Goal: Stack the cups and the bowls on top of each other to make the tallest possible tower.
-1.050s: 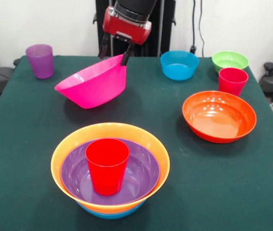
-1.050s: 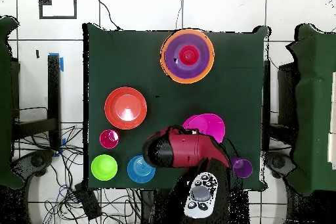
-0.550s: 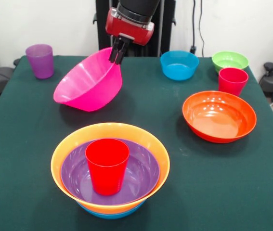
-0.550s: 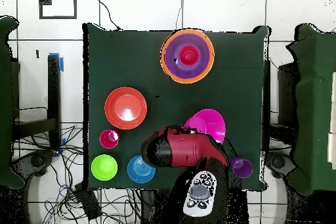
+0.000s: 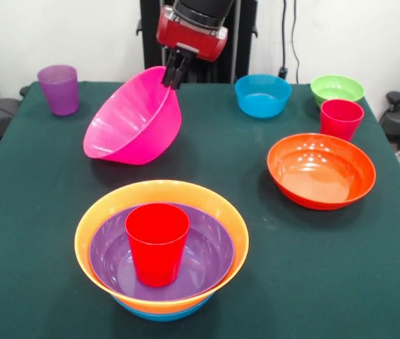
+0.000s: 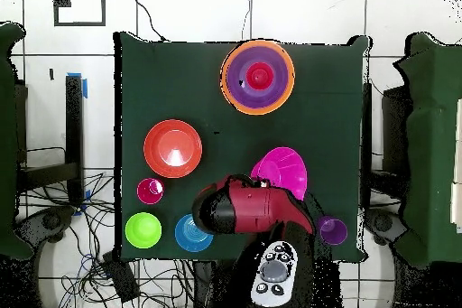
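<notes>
Gripper point(image 5: 172, 76) is now pinching the pink bowl point(image 5: 133, 119) by its rim, tipping it steeper than a second ago. The hand is barely moving, not heading for the tower point(image 5: 161, 253) at six o'clock.

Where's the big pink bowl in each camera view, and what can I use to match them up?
Front view: pink bowl upper left of centre, tilted, end effector pinching its far rim.
Overhead view: pink bowl right of centre, above the red arm.
Shared landmark: the purple cup nearest it.

Red wrist housing point(image 5: 191, 33), black arm link, dark pincer point(image 5: 173, 73)
</notes>
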You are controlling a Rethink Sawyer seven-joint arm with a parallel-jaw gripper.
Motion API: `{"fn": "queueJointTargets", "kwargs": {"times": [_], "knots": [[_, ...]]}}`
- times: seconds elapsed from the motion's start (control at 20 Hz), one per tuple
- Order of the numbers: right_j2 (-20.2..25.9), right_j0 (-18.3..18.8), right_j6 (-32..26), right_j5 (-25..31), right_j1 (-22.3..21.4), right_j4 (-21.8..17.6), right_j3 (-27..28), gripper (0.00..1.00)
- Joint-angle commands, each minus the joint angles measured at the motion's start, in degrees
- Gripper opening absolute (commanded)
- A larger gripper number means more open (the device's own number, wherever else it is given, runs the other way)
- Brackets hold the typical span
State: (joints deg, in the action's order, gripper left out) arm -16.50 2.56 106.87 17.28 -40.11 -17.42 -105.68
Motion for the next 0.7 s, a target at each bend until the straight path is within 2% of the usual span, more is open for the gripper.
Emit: {"fn": "queueJointTargets", "kwargs": {"times": [0.05,0.3,0.7], "knots": [[4.6,-1.5,3.9,3.0,-0.9,-0.6,-1.5,0.00],[0.7,-5.1,1.8,10.0,-3.4,-1.8,1.4,0.00],[-0.7,-6.0,-2.7,20.6,-8.6,-2.5,4.4,0.00]]}}
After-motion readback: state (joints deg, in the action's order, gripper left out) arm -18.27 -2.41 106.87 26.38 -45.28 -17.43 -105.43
